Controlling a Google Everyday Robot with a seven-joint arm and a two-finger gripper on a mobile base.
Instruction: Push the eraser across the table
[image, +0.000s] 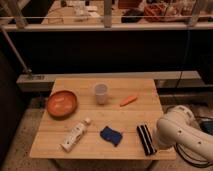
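table (131, 120): light wood top, fills the middle of the view
bowl (62, 103): orange, round, upright, at the table's 9 o'clock, near the left edge
bottle (75, 136): white, lying on its side at 7 o'clock, cap end pointing toward 1 o'clock, just below the bowl and apart from it
cup (101, 93): pale, see-through, upright, at about 11 o'clock from table centre, well apart from the bowl
blue sponge (110, 135): dark blue, flat on the wood at 6 o'clock, between the bottle and the eraser, touching neither
carrot (128, 100): small, orange, lying at 1 o'clock, tip aimed toward 2 o'clock, near the cup but apart
eraser (145, 139): black oblong block with a pale stripe along it, lying flat at 5 o'clock, long side running front to back, close to the front right corner
arm (176, 133): white, bulky, rounded, at 4 o'clock off the table's right edge, its near end just beside the eraser's right side; contact cannot be told
gripper: not made out, only the white arm shows; apart or together cannot be told
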